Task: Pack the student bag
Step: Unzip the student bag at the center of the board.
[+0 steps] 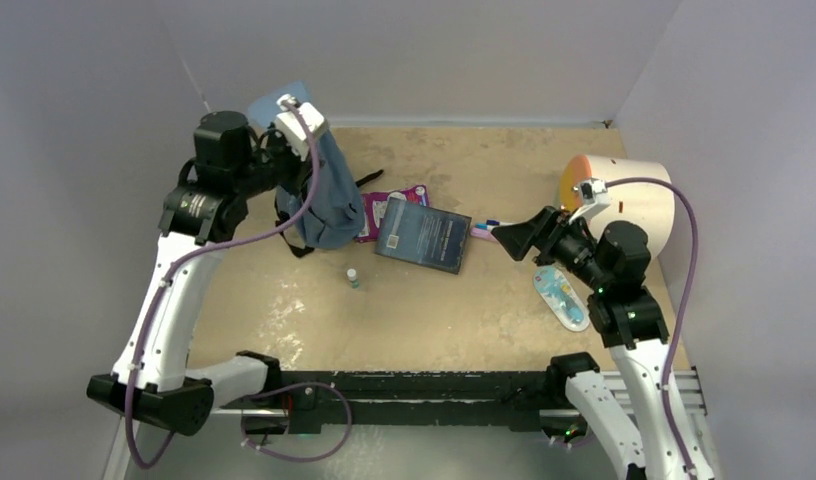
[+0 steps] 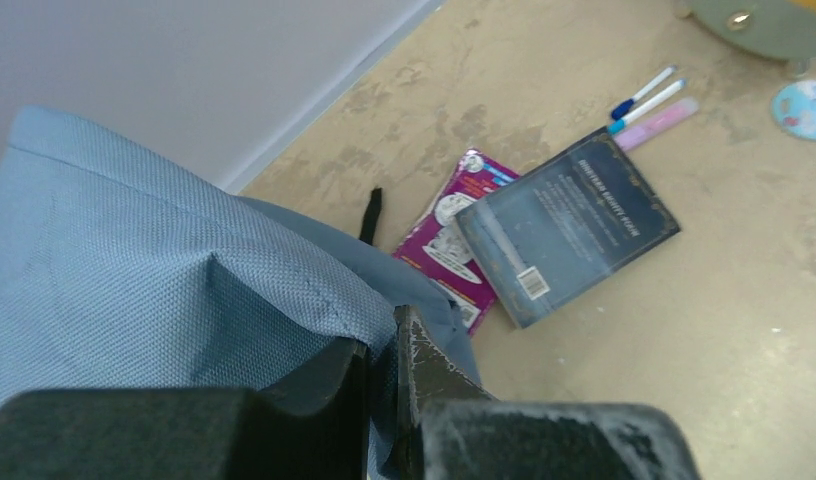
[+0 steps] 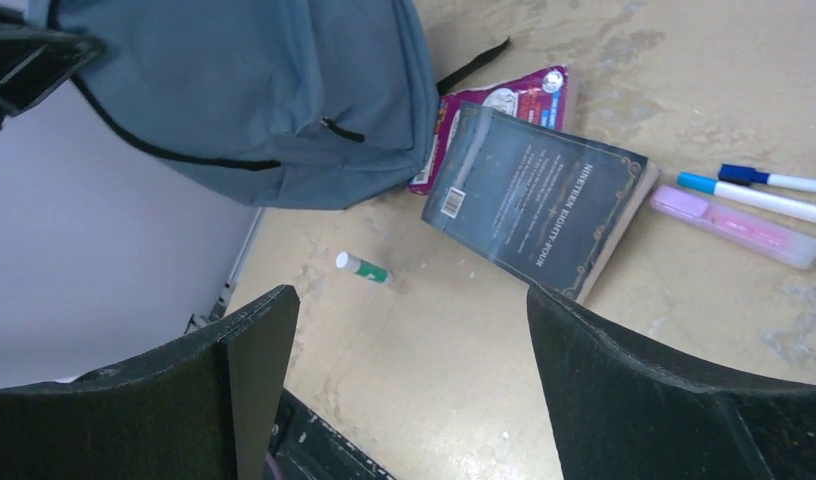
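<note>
Tan table (image 1: 454, 320), student bag (image 1: 329, 200) fabric pinched in left end effector (image 2: 388, 350)

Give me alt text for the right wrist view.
The open right gripper frames a dark book lying partly over a magenta booklet on the table. The grey-blue student bag fills the upper left, a small tube below it; two pens and a pink highlighter lie at right.

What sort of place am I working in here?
Probably a lab robot cell, not a classroom: plain grey walls box in a worn table, both arms sit on a rail at its near edge, and a bag and book look staged.
</note>
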